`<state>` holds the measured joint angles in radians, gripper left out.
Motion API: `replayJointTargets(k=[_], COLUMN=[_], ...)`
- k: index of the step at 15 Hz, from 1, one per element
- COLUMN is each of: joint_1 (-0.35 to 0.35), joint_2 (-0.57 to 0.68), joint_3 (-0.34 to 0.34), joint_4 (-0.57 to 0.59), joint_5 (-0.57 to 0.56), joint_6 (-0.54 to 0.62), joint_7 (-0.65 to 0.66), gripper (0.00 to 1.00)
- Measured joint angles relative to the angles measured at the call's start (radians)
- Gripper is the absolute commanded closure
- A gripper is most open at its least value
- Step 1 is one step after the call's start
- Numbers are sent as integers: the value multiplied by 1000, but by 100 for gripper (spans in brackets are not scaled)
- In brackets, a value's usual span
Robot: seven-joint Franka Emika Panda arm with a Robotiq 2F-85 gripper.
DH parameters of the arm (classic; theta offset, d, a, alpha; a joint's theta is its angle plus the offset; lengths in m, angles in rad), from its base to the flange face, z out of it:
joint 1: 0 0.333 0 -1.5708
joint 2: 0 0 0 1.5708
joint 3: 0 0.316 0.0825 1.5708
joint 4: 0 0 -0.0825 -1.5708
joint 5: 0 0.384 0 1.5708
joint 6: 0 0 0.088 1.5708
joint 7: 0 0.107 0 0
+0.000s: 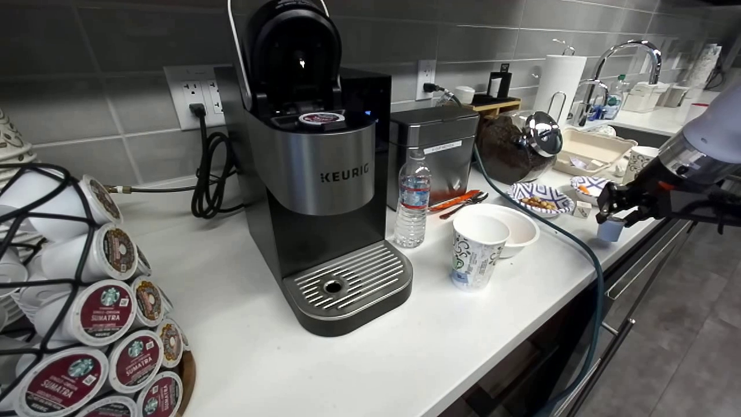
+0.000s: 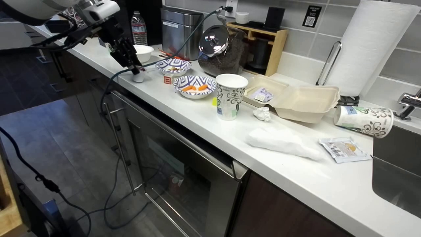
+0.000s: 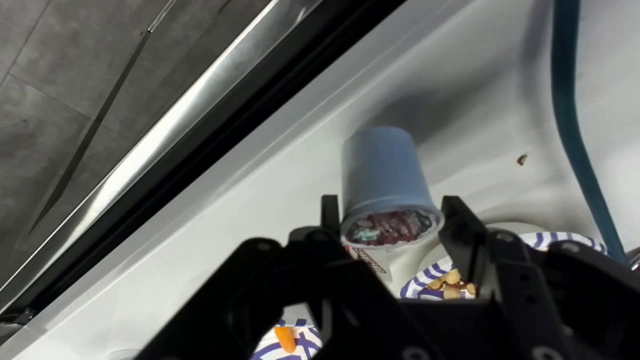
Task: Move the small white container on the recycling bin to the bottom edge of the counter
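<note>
The small white container [image 1: 611,230] is a tapered pod, bluish in the wrist view [image 3: 385,165], with a torn lid showing dark red. It also shows in an exterior view [image 2: 138,78]. My gripper [image 1: 617,215] has one finger against each side of its rim; the gripper also shows in the wrist view [image 3: 390,212]. The container is rim-up at the front edge of the white counter [image 2: 204,115]; I cannot tell whether its base touches. The steel bin [image 1: 434,153] stands at the back wall, also in an exterior view [image 2: 182,33], with no container on its lid.
A teal hose [image 1: 544,223] runs across the counter beside the gripper. A lettered block [image 2: 168,79], a bowl of nuts [image 2: 173,67] and a bowl of carrots [image 2: 194,87] stand close by. A coffee machine [image 1: 318,174], bottle [image 1: 413,202] and paper cup [image 1: 477,255] stand farther along.
</note>
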<state>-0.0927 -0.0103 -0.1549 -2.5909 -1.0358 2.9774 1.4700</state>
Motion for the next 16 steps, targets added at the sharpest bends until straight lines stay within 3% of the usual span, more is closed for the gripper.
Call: replayJointTargets(k=[2,5,7,12,16], joint_1=[1,4,12,87,152], joint_2=[1,2,0,-64,-86], joint_3=[2,12,25,130,183], joint_4=[6,15,15,26,153], joint_5=[-44,-61,-1,290,442], joint_6=[0,0,0,-10,-61], joint_7=[42,58,-4,-380,-677], gripper=[0,0,0,0,0])
